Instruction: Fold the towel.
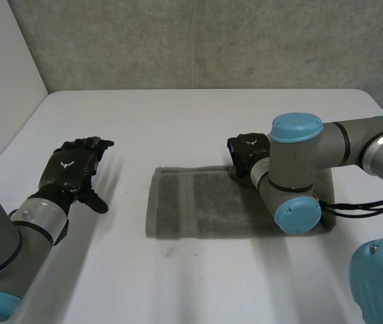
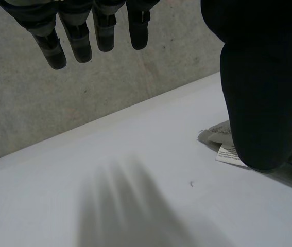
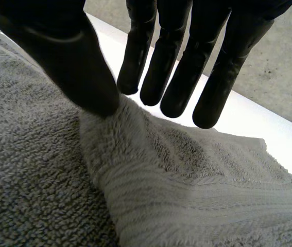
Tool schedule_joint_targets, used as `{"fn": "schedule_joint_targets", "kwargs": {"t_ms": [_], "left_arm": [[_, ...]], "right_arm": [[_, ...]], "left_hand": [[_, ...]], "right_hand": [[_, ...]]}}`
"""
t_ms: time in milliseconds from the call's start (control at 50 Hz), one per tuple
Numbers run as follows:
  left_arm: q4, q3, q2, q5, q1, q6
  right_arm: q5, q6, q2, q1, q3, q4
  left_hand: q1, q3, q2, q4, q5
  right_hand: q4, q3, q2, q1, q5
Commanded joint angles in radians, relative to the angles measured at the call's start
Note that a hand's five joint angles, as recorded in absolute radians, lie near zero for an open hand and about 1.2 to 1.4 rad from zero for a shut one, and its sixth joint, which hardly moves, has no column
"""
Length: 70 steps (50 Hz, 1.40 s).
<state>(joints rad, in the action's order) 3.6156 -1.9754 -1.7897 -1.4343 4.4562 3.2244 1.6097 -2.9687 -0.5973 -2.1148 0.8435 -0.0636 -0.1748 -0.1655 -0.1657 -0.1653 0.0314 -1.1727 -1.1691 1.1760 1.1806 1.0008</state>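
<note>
Grey looped terry: one rectangular towel [image 1: 198,202] on the white table [image 1: 177,121]; right hand [image 1: 248,152] seemingly pinches its raised ridge, left hand [image 1: 69,169] spread, well apart

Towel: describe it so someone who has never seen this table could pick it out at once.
On the white table, look beneath the right arm. The towel lies there, a grey terry rectangle whose far edge the right hand pinches; it is the only cloth.

- White table [image 1: 198,121] lies open between the left hand [image 1: 69,169] and the towel [image 1: 198,202], and along the near edge.
- Right arm [image 1: 299,169] covers the towel's right end.
- Concrete wall [image 1: 211,40] closes the far side.
</note>
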Motion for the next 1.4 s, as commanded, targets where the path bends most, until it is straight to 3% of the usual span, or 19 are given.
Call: {"fn": "schedule_joint_targets", "kwargs": {"t_ms": [20,240,480,720,1020,1040,1060,1180,1280,1400], "left_arm": [[0.0,0.0,0.003,0.0,0.0,0.0],[0.0,-0.002,0.007,0.0,0.0,0.0],[0.0,-0.007,0.009,0.0,0.008,0.0],[0.0,-0.008,0.01,0.0,0.011,0.0],[0.0,-0.008,0.01,0.0,0.006,0.0],[0.0,-0.008,0.01,0.0,0.006,0.0],[0.0,-0.008,0.01,0.0,0.006,0.0],[0.0,-0.013,0.01,0.0,0.005,0.0],[0.0,-0.016,0.01,0.0,0.002,0.0],[0.0,-0.016,0.01,0.0,-0.005,0.0]], "right_arm": [[-0.005,0.004,-0.002,0.001,-0.017,-0.024],[-0.036,-0.006,-0.093,-0.022,0.006,-0.051],[-0.143,-0.012,-0.257,-0.168,0.161,-0.035],[-0.155,-0.044,-0.256,-0.298,0.25,0.007],[-0.226,-0.036,-0.259,-0.324,0.333,0.038],[-0.223,-0.038,-0.271,-0.318,0.338,0.036],[-0.217,-0.041,-0.294,-0.309,0.35,0.036],[-0.189,-0.043,-0.437,-0.175,0.474,0.041],[-0.189,-0.023,-0.617,0.078,0.745,0.123],[-0.244,0.083,-0.668,0.303,0.943,0.269]], "left_hand": [[0.0,-0.009,-0.009,-0.009,-0.031],[0.0,-0.009,-0.009,-0.009,-0.031],[0.0,-0.009,-0.009,-0.009,-0.031],[0.0,-0.009,-0.009,-0.009,-0.031],[0.0,-0.009,-0.009,-0.009,-0.031],[0.0,-0.009,-0.009,-0.009,-0.031],[0.0,-0.009,-0.009,-0.009,-0.031],[0.0,-0.009,-0.009,-0.009,-0.031],[0.0,-0.009,-0.009,-0.009,-0.031],[0.0,-0.009,-0.009,-0.009,-0.031]], "right_hand": [[-0.224,-0.227,0.22,0.216,0.221],[-0.224,-0.227,0.22,0.216,0.221],[-0.224,-0.227,0.22,0.216,0.221],[-0.224,-0.227,0.22,0.216,0.221],[-0.181,-0.184,0.177,0.173,0.178],[0.351,0.348,-0.355,-0.359,-0.354],[0.668,0.664,-0.671,-0.675,-0.67],[0.7,0.697,-0.703,-0.708,-0.703],[0.671,0.667,-0.674,-0.679,-0.674],[0.525,0.521,-0.528,-0.532,-0.527]]}}
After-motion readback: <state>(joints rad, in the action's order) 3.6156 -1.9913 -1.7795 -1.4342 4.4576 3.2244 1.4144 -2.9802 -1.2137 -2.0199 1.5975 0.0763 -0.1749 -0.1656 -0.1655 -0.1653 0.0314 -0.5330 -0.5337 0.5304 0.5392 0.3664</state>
